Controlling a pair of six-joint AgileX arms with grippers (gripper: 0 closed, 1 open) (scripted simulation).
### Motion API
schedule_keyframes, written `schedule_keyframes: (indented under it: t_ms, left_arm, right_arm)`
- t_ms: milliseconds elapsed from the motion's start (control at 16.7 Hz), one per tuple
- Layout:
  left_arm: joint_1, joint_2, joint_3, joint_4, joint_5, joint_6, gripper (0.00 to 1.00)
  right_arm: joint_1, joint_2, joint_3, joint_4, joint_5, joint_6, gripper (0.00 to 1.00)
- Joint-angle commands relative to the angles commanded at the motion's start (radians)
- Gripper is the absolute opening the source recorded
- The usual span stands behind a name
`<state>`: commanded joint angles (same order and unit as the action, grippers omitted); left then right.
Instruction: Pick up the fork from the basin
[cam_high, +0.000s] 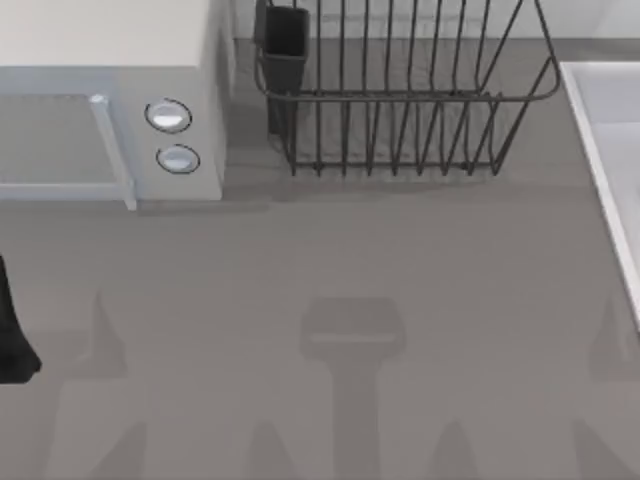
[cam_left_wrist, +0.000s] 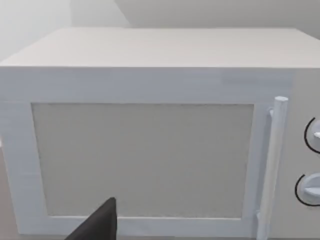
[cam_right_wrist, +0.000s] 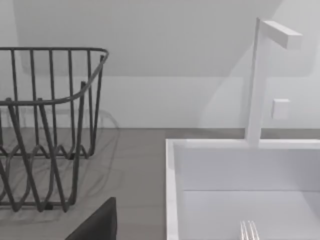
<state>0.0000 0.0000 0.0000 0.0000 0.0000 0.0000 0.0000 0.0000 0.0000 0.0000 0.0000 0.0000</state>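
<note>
The fork (cam_right_wrist: 248, 231) shows its silver tines on the basin's floor, at the edge of the right wrist view. The basin (cam_right_wrist: 171, 190) is pale grey with a raised rim, and a white faucet (cam_right_wrist: 257, 80) stands behind it. In the top view the basin's rim (cam_high: 600, 150) runs along the table's right edge. A dark part of my right gripper (cam_right_wrist: 97, 222) sits over the table to the left of the basin, apart from the fork. My left arm (cam_high: 15, 340) is parked at the table's left edge, and a dark part of my left gripper (cam_left_wrist: 100, 222) faces the microwave.
A white microwave (cam_high: 110, 90) with two round knobs stands at the back left. A black wire dish rack (cam_high: 400, 90) stands at the back centre, with a dark cup (cam_high: 285, 45) at its left end. Arm shadows fall on the grey table (cam_high: 350, 260).
</note>
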Motion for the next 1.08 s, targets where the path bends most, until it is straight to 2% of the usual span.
schedule_keyframes:
  t_ms: [660,840,1080]
  left_arm:
    - [0.000,0.000,0.000,0.000,0.000,0.000,1.00]
    - [0.000,0.000,0.000,0.000,0.000,0.000,1.00]
    - [0.000,0.000,0.000,0.000,0.000,0.000,1.00]
  right_arm:
    - [-0.002,0.028,0.025,-0.015,0.000,-0.002,1.00]
    - [-0.011,0.143,0.129,-0.076,0.000,-0.011,1.00]
    - [-0.032,0.414,0.370,-0.220,0.000,-0.031,1.00]
